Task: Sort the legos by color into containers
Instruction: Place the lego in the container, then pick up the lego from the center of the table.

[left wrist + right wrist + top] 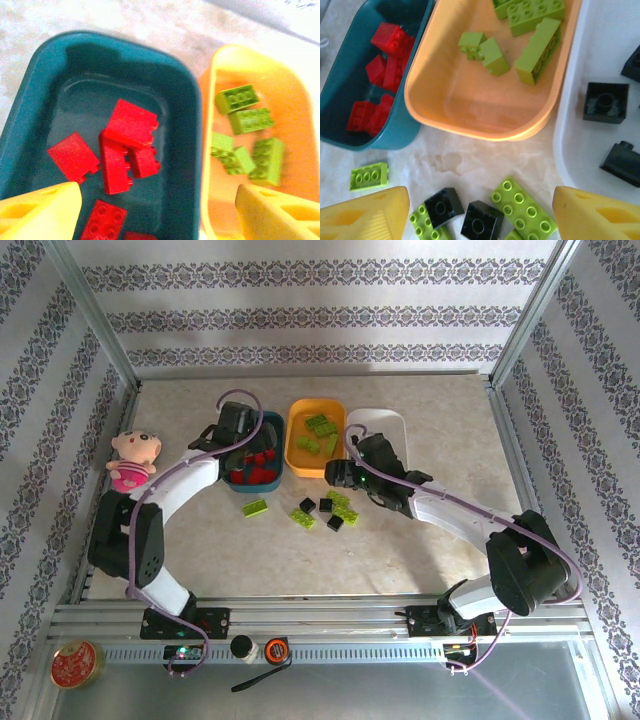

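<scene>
Top external: beige marbled table (420,540), striped wallpapered walls (300,310) on three sides, metal frame rail (320,615) at the near edge. Three trays sit side by side at the back: teal tray (30,100) with red bricks (129,125), orange-yellow tray (485,120) with lime-green bricks (250,120), white tray (580,145) with black bricks (605,102). Left gripper (157,195) hangs over the teal tray, fingers spread wide, nothing held. Right gripper (481,195) hangs over the loose bricks (522,205), green and black, on the table just in front of the trays; fingers wide, empty. Single green brick (368,176) lies apart, nearer the teal tray. From above, the arms cover much of the teal and white trays. Black bricks are cut off at the right wrist frame edge, count unclear.
</scene>
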Motion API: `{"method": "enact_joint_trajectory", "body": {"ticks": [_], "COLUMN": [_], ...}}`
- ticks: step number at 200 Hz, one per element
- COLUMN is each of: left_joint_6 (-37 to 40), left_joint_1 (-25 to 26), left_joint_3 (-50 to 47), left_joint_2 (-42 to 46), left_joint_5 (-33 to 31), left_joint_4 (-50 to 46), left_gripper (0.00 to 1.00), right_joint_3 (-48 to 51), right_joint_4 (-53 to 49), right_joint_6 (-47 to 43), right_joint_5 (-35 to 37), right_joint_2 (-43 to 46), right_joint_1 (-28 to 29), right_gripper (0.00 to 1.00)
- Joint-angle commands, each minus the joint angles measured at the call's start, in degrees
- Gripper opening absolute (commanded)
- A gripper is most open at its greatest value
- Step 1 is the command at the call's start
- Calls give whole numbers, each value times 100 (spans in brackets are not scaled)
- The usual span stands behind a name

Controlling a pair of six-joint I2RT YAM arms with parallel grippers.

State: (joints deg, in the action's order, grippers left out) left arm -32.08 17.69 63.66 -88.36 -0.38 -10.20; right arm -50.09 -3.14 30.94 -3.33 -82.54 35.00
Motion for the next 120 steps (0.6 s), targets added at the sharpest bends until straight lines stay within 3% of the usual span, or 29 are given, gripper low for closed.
{"method": "enact_joint_trajectory", "body": {"ticks": [1, 41, 52, 120], "left_joint_6": [-109, -325, -416, -668], "left_joint_1": [115, 336, 350, 364], "left_joint_3": [-227, -1143, -1460, -2792], "left_joint_2": [608, 1631, 1965, 3738], "left_joint_5": [399, 724, 756, 554], "left_joint_4": [233, 243, 237, -364], "left_gripper": [85, 91, 99, 100], "right_joint_3": [-210, -362, -431, -1373], "right_joint_4": [-303, -847, -979, -1674], "right_joint_6": [-340, -789, -936, -1463], "right_joint_5": [-271, -335, -359, -285], "right_joint_2": [-83, -319, -424, -1551], "right_joint_1": [172, 634, 825, 1529], "right_gripper": [76, 74, 74, 71]}}
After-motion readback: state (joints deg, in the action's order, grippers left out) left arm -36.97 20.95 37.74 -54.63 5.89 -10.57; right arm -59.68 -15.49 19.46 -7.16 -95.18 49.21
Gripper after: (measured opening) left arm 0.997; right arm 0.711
